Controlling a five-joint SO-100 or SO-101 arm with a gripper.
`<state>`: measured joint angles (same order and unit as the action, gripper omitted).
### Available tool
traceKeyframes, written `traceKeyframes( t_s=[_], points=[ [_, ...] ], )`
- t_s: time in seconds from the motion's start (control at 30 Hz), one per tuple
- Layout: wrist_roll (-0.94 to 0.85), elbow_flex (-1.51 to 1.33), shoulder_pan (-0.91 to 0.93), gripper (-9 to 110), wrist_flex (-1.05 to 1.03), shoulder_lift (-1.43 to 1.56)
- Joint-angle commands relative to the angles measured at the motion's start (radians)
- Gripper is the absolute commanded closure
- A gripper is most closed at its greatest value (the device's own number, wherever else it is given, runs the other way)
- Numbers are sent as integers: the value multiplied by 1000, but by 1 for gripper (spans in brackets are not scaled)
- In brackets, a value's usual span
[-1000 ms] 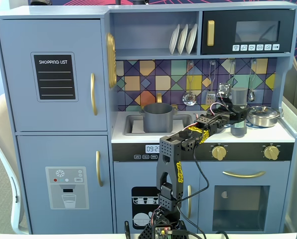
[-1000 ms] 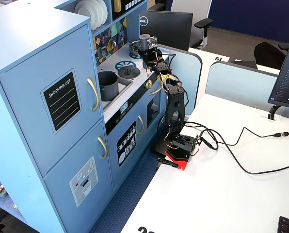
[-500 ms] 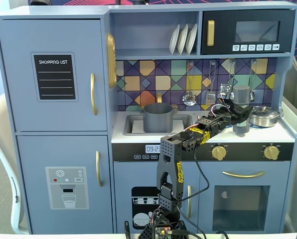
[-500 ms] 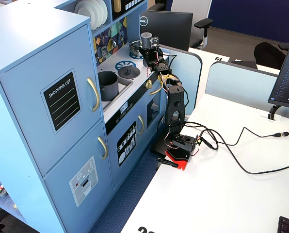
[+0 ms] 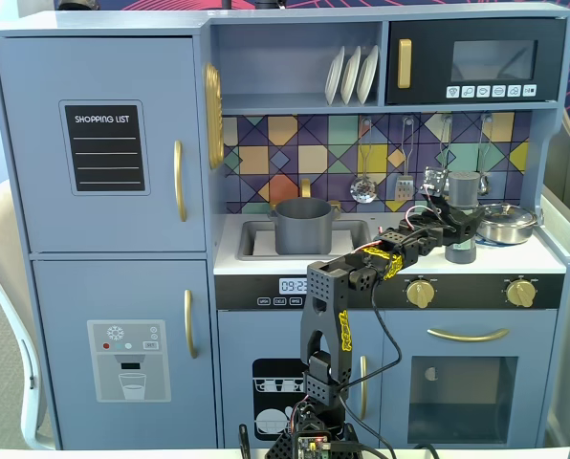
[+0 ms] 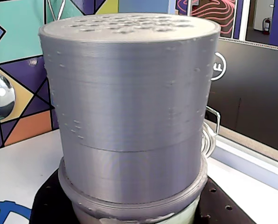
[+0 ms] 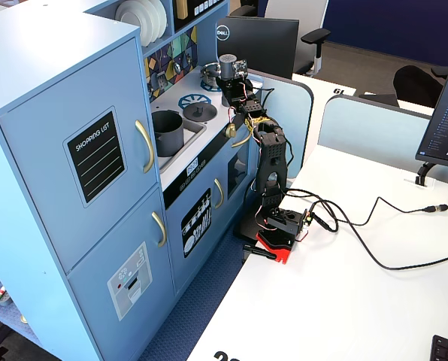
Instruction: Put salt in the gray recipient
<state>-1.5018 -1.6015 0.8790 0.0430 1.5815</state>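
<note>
- The salt, a tall slim dark-gray cylindrical shaker [image 5: 462, 212], stands upright right of the matte dark-gray pot [image 5: 303, 225] in the sink.
- The end effector [image 5: 457, 229] pinches the shaker's lower half above the white worktop [image 5: 515, 256].

Blue toy kitchen [image 7: 74, 158], gray pot [image 7: 167, 131] in its sink, arm's gripper [image 7: 228, 77] closed around salt shaker [image 7: 226, 65] above counter

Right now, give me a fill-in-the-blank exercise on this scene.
1. The gripper is shut on the ____.
2. The pot sits in the ____.
3. The steel pan is to the ____ of the salt in a fixed view.
Missing words: salt; sink; right
</note>
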Motion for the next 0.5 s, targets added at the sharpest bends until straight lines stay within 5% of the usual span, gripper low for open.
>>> traceKeyframes(
  t_s=[0.0, 0.2, 0.47],
  points=[
    [-3, 0, 17, 86, 3, 48],
    [23, -21, 37, 59, 5, 72],
    [26, -92, 48, 51, -15, 170]
  ],
)
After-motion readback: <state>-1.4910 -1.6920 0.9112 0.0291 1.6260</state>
